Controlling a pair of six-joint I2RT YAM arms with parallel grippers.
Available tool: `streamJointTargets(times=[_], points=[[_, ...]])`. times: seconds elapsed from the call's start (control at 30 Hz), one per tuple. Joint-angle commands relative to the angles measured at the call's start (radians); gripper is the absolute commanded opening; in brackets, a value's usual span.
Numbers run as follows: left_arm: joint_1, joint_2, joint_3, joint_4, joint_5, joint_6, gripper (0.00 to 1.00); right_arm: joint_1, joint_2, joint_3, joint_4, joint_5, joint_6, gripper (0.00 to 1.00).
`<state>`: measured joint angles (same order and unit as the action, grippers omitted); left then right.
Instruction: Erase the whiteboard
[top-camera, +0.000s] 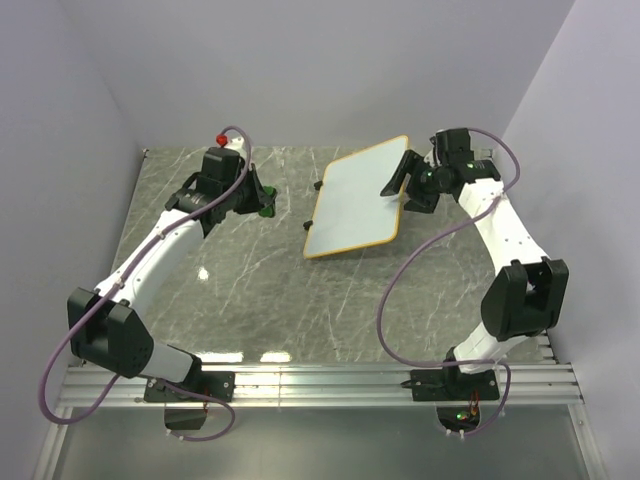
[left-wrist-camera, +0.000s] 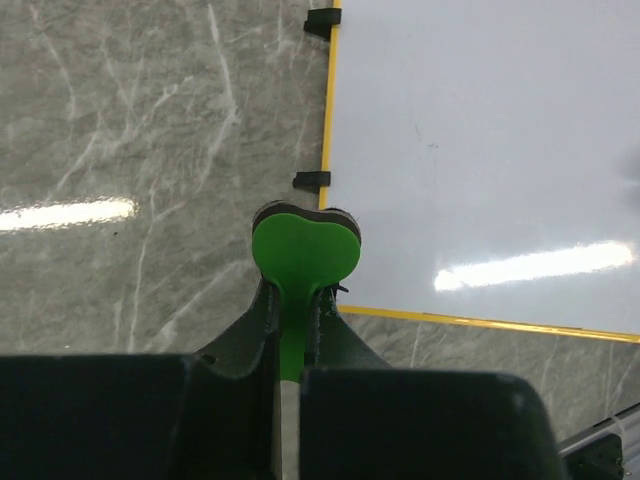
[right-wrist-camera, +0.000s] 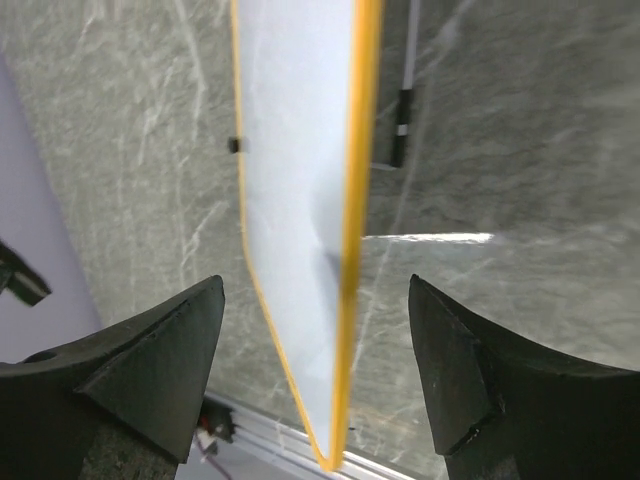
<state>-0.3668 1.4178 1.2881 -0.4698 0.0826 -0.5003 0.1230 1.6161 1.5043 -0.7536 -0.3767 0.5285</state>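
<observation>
The whiteboard (top-camera: 352, 200), white with an orange-tan rim and small black feet, lies at the table's middle back. My left gripper (top-camera: 262, 201) is just left of it and shut on the green bow-shaped eraser (left-wrist-camera: 304, 249), whose head hangs over the board's near-left corner in the left wrist view. The whiteboard (left-wrist-camera: 480, 140) there looks almost clean, with one faint speck. My right gripper (top-camera: 396, 184) is open, its jaws straddling the board's right edge. In the right wrist view the whiteboard (right-wrist-camera: 290, 180) stands edge-on between the fingers (right-wrist-camera: 160, 350), apart from both.
The grey marble tabletop (top-camera: 230, 290) lies around the board. A thin white and black stick (right-wrist-camera: 401, 125) beyond the board is part of its stand. Aluminium rails (top-camera: 330, 385) run along the near edge. Pale walls close in the back and both sides.
</observation>
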Motion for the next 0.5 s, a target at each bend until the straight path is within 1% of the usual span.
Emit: streamJointTargets(times=[0.0, 0.17, 0.2, 0.37, 0.4, 0.43, 0.47], points=[[0.006, -0.059, 0.045, -0.030, -0.049, 0.031, 0.00, -0.034, -0.087, 0.062, -0.065, 0.114, -0.047, 0.81], [0.011, -0.079, 0.046, -0.078, -0.080, 0.028, 0.00, -0.109, -0.212, 0.002, -0.095, 0.202, -0.055, 0.82], [0.012, -0.082, 0.050, -0.085, -0.114, 0.031, 0.00, -0.118, -0.237, -0.012, -0.107, 0.222, -0.044, 0.82], [0.014, -0.088, 0.077, -0.124, -0.130, 0.037, 0.00, -0.118, -0.458, -0.147, -0.083, 0.228, 0.008, 0.81], [0.012, -0.088, 0.079, -0.128, -0.145, 0.039, 0.00, -0.117, -0.494, -0.168, -0.079, 0.232, 0.016, 0.81], [0.014, -0.086, 0.080, -0.135, -0.199, 0.043, 0.00, -0.118, -0.565, -0.200, -0.076, 0.234, 0.024, 0.81], [0.014, -0.085, 0.080, -0.142, -0.246, 0.049, 0.00, -0.118, -0.599, -0.214, -0.078, 0.233, 0.033, 0.81]])
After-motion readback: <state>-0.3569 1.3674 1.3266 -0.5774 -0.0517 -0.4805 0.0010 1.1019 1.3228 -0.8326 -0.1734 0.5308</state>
